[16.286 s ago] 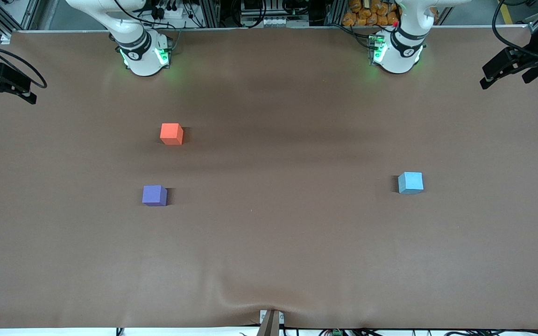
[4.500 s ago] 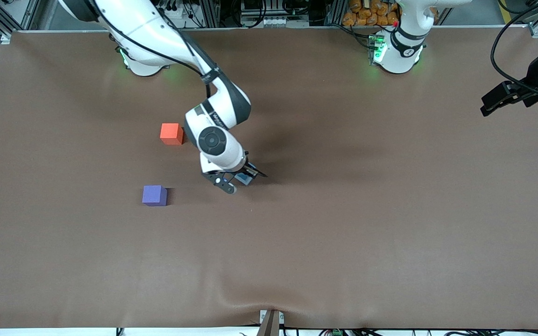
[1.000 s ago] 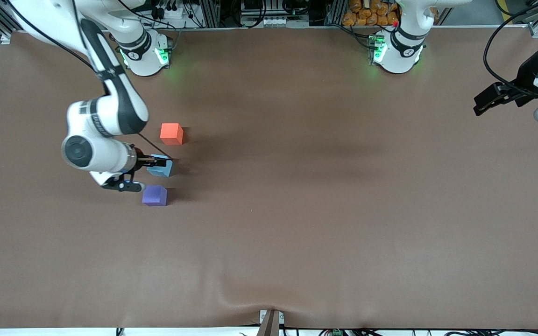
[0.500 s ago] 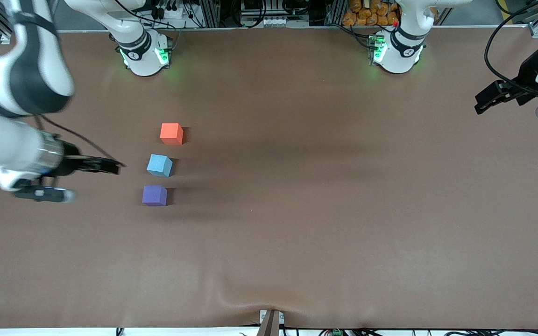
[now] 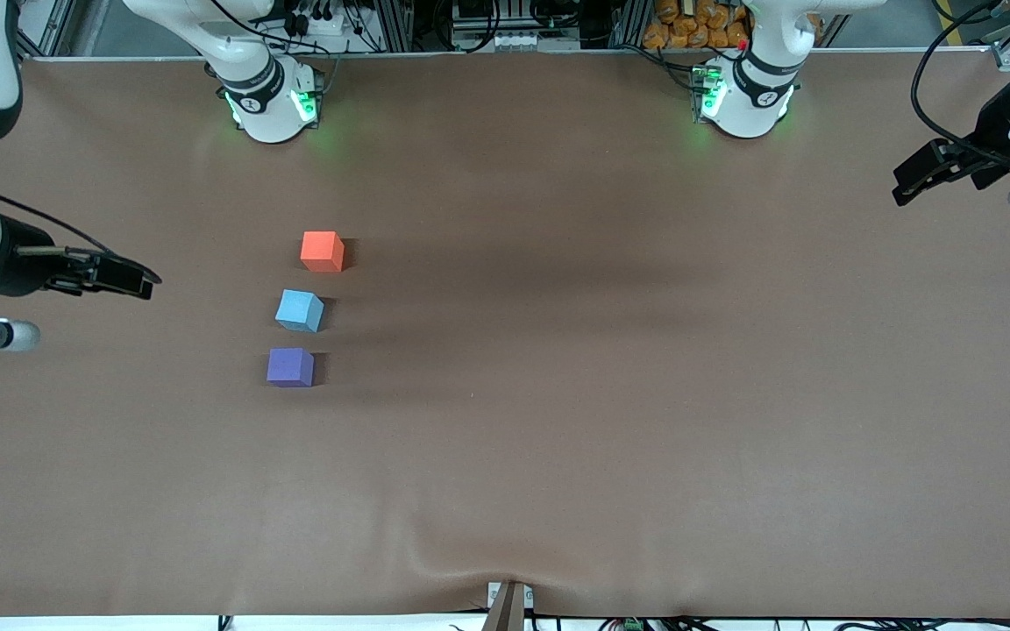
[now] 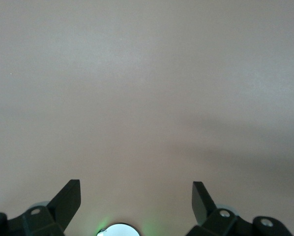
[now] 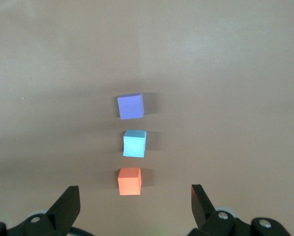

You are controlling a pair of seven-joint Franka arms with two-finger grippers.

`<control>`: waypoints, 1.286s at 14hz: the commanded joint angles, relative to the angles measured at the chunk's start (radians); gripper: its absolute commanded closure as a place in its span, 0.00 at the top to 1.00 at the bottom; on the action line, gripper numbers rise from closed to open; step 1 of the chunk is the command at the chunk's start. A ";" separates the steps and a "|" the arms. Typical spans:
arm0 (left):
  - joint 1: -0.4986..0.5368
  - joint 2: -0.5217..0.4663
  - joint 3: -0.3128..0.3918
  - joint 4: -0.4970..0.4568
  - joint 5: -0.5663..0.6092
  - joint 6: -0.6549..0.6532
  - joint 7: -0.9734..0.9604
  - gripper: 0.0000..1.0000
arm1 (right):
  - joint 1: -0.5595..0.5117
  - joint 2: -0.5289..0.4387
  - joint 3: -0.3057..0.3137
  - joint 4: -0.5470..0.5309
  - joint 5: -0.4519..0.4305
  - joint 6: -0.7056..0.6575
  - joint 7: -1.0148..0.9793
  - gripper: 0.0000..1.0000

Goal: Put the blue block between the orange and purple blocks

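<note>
Brown cloth covers the table, bare except for three cubes set in a short line toward the right arm's end. The blue block sits on the cloth between the orange block, which is farther from the front camera, and the purple block, which is nearer; it touches neither, a narrow strip of cloth showing on each side, and it is turned a little out of square with its neighbours. Judged from this layout, the placing looks done and the step in hand is clearing the arms away. The right gripper hangs released and empty over the cloth at its own end of the table, well apart from the line of cubes; its wrist view shows all three between the spread jaws, with nothing held. To finish well, it should travel up and away from the cubes, never sweeping low across them, since light cubes would shift at a touch. The left gripper waits, also open and empty, over bare cloth at the other end. Open room is wide everywhere; the only edges close by are the table ends beneath each gripper, and the cloth ripples slightly near the front edge.
</note>
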 commanded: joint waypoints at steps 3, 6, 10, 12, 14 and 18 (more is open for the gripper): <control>0.003 -0.062 -0.030 -0.029 -0.025 -0.016 0.046 1.00 | -0.011 -0.104 -0.001 0.056 -0.031 -0.124 -0.018 1.00; 0.003 -0.074 -0.032 -0.034 -0.036 -0.021 0.047 1.00 | -0.057 -0.199 -0.003 -0.068 -0.016 -0.066 -0.119 1.00; 0.005 -0.099 -0.050 -0.074 -0.036 -0.015 0.049 1.00 | -0.057 -0.331 -0.003 -0.255 -0.009 0.046 -0.127 1.00; 0.005 -0.100 -0.050 -0.074 -0.036 -0.015 0.049 1.00 | -0.053 -0.352 -0.003 -0.294 -0.011 0.081 -0.130 1.00; 0.008 -0.099 -0.050 -0.067 -0.036 -0.016 0.057 1.00 | -0.042 -0.351 -0.006 -0.291 -0.015 0.077 -0.132 1.00; 0.014 -0.097 -0.041 -0.054 -0.036 -0.042 0.113 1.00 | 0.003 -0.357 -0.084 -0.292 -0.017 0.058 -0.211 1.00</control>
